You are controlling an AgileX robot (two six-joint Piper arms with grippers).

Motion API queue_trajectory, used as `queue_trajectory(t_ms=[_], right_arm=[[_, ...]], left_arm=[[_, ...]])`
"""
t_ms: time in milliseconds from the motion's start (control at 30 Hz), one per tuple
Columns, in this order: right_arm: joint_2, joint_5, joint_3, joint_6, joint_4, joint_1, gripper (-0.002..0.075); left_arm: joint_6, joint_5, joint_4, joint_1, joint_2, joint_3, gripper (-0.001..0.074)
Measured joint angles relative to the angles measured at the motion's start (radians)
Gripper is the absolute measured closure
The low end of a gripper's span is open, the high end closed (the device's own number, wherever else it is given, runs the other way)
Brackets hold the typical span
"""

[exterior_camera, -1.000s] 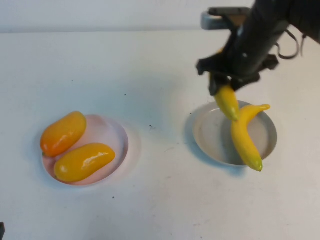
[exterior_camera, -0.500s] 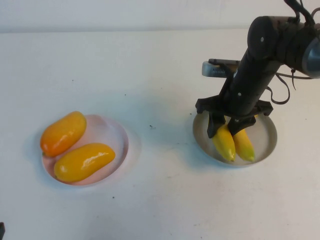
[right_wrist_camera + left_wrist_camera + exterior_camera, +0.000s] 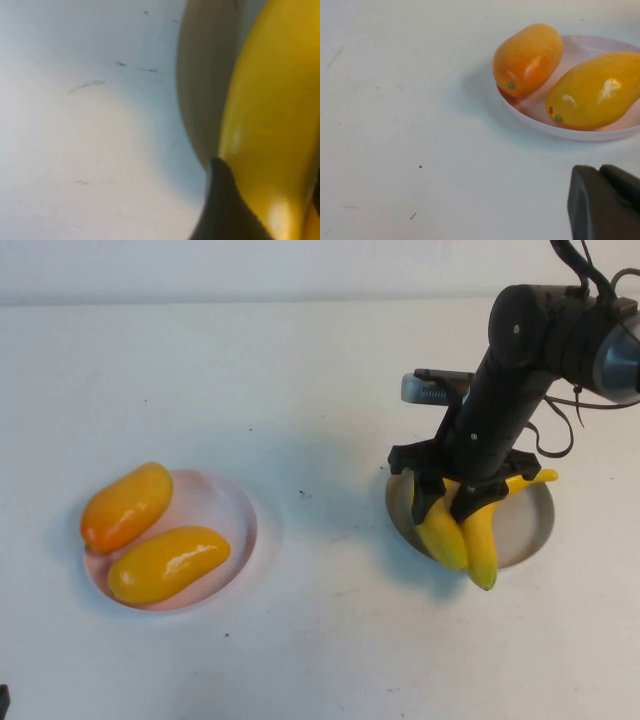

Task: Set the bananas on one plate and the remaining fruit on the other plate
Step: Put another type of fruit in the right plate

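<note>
Bananas (image 3: 458, 532) lay side by side on the near-left part of the blue-grey plate (image 3: 532, 525), their ends overhanging its near rim; one stem (image 3: 535, 479) pointed toward the plate's right. The right end effector (image 3: 449, 502) stood directly over them with its fingers spread, straddling the left banana (image 3: 270, 150), one dark fingertip (image 3: 220, 200) against its skin. Well apart, on the table's (image 3: 320, 390) left, the pale pink plate (image 3: 215, 505) carried the orange fruit (image 3: 126, 506) and the golden yellow fruit (image 3: 168, 563) beside each other. The left end effector (image 3: 602, 202) hung near that plate, pressed together, holding nothing.
</note>
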Motion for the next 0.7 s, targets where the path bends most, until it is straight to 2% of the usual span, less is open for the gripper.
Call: queue_trajectory(t_ms=[200, 467, 600, 700], right_arm=[[-0.006, 0.000, -0.027, 0.000, 0.044, 0.000, 0.0380], [-0.140, 0.004, -0.037, -0.002, 0.044, 0.000, 0.0386], [-0.238, 0.006, -0.035, -0.002, 0.044, 0.010, 0.0467], [-0.330, 0.008, -0.003, -0.006, 0.042, 0.039, 0.0560]], left_arm=[[0.000, 0.000, 0.000, 0.000, 0.000, 0.000, 0.0738], [0.000, 0.000, 0.000, 0.000, 0.000, 0.000, 0.0738], [0.000, 0.000, 0.000, 0.000, 0.000, 0.000, 0.0738], [0.000, 0.000, 0.000, 0.000, 0.000, 0.000, 0.0738]])
